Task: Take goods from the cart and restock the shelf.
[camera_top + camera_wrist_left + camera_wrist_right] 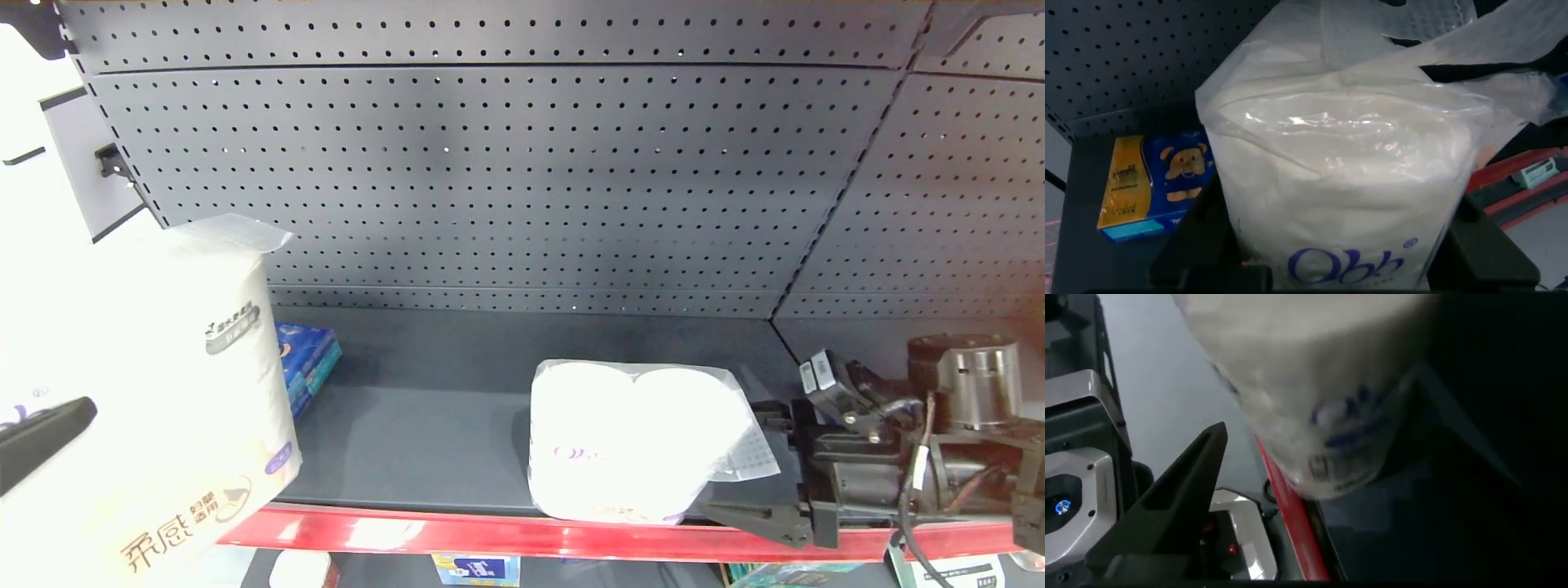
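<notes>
Two packs of paper rolls at the shelf, one held on your left and one lying by your right gripper.
Your left gripper (1339, 253) has its fingers spread wide and pressed against both sides of a white pack of rolls (163, 392), held in front of the left end of the shelf (424, 425), near a blue box (306, 359). Your right gripper (731, 457) is spread wide at the right end of a second pack (620, 441), which lies on the shelf by its red front edge (490, 535). One finger stands clear of the wrap, so it grips nothing.
</notes>
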